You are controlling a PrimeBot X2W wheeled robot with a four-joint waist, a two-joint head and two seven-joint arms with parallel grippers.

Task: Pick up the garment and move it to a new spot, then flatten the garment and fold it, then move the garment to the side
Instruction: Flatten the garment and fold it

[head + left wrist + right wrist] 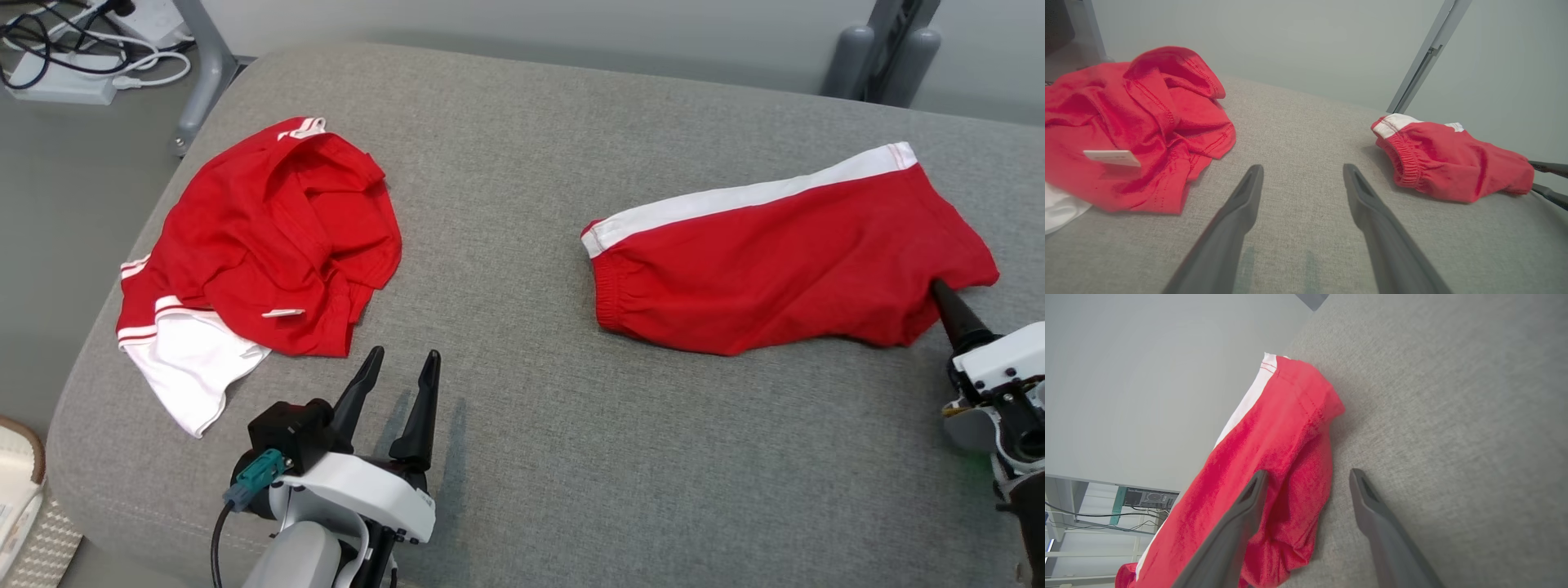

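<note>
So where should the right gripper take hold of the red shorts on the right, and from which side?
Probably the near right corner of the red shorts, approached from the right, low along the grey cushion. That hem end bunches slightly off the surface, giving an edge to pinch, and the open right gripper straddles that edge.

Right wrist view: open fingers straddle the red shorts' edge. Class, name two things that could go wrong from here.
1. The right gripper has one finger over the red shorts with a white side stripe, the other on bare grey fabric cushion; closing may catch only a thin edge that slips.
2. Dragging leftward could tangle them with the crumpled red and white garment.
</note>
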